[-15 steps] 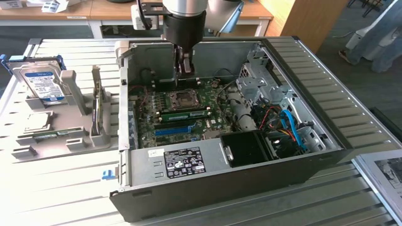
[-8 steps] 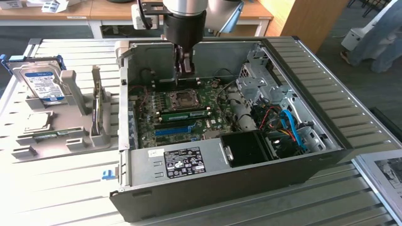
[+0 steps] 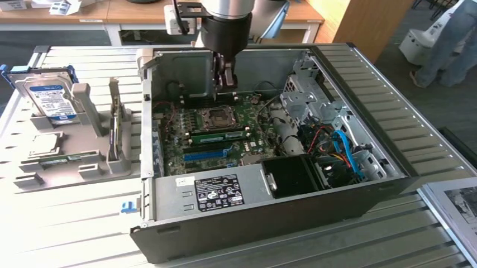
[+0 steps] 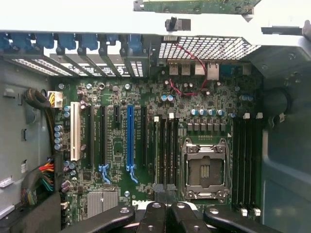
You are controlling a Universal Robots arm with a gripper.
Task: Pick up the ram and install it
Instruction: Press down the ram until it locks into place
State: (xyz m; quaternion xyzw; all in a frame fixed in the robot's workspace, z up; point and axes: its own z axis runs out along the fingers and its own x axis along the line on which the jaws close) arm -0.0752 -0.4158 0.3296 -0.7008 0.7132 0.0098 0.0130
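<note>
Closed gripper [image 3: 225, 84] above the motherboard; ram [image 3: 219, 134] seated below it

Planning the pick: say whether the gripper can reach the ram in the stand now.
Probably not directly: the gripper is shut inside the case, whose wall stands between it and the ram. Nothing hangs over the stand.

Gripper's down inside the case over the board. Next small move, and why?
Probably a short, straight lift. The gripper is shut with nothing in it. It hangs over the motherboard, below the rim of the case, so moving sideways first would risk hitting the case wall.
</note>
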